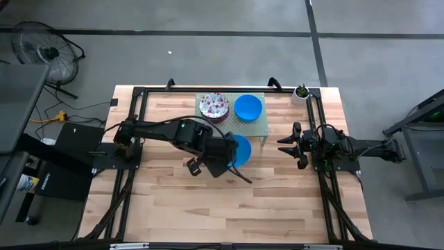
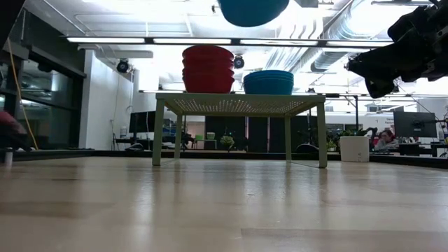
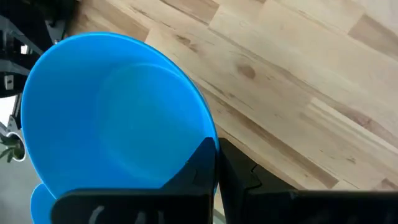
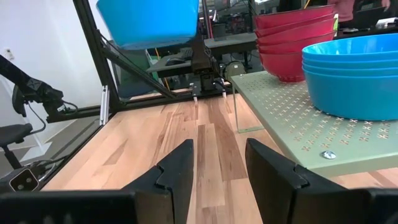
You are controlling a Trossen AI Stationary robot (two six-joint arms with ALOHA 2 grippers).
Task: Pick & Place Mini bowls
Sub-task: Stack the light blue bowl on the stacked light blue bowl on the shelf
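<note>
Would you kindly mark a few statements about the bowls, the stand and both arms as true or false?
1. The left gripper holds a blue bowl above the table. True.
2. The right gripper grips a bowl. False: its fingers are open and empty.
3. Two bowl stacks sit on the green stand. True.
4. The held bowl is floral. False: plain blue.
5. The stand lies tipped over. False: it stands upright on its legs.
</note>
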